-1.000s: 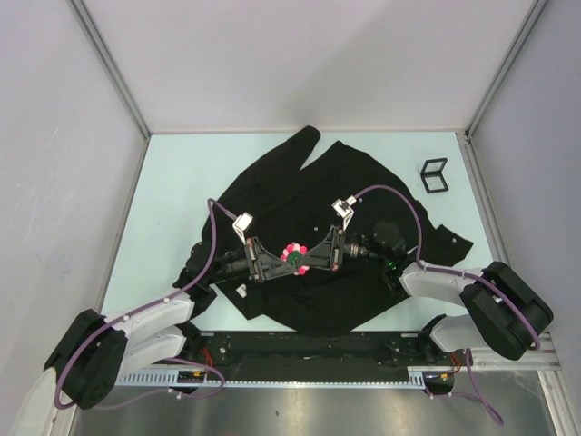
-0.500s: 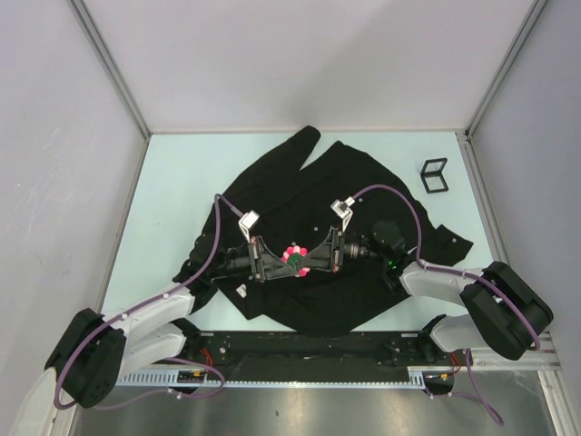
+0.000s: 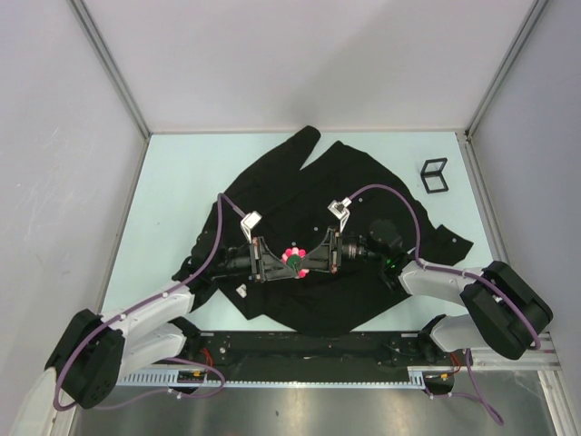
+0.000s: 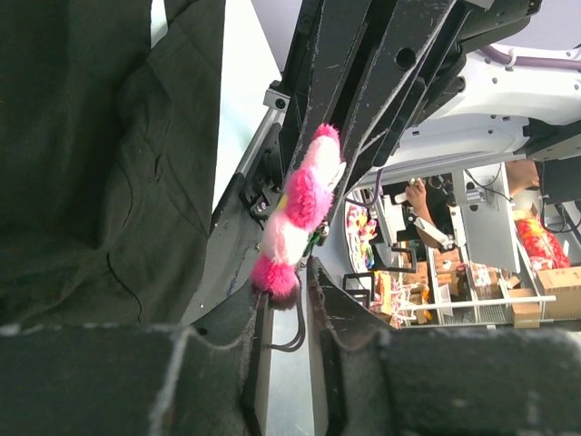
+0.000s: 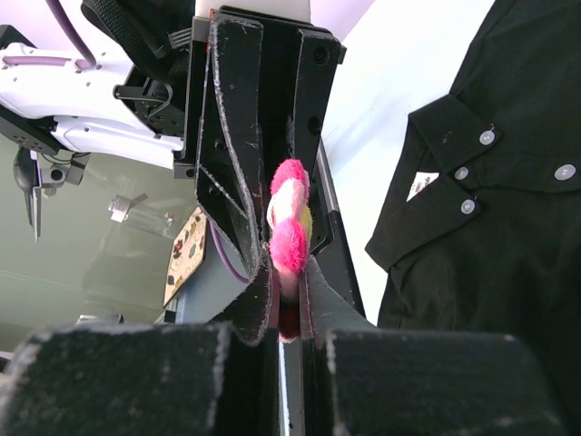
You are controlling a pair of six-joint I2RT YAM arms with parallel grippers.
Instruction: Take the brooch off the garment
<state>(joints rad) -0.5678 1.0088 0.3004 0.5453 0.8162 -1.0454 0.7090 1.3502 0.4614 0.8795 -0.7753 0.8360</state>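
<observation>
Right gripper clamps the brooch (image 3: 292, 257) between its tips, left gripper is slightly open beside it; pulling may rip it or snag garment (image 3: 300, 182).

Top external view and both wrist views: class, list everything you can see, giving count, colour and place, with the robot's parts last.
Long-sleeved button-up shirt: one, black, spread across the table's middle.
Fluffy flower-shaped brooch: one, pink and red, pinched by the right end effector over the shirt.
Small round shirt buttons: four visible, white, on the shirt front.
Small fabric tag: one, white, at the shirt's near left edge.
Open wire-frame stand: one, black, far right of the table.
Table: one, pale green, under everything.
Left end effector: one, black, slightly open at the brooch.
Right end effector: one, black, closed on the brooch.
</observation>
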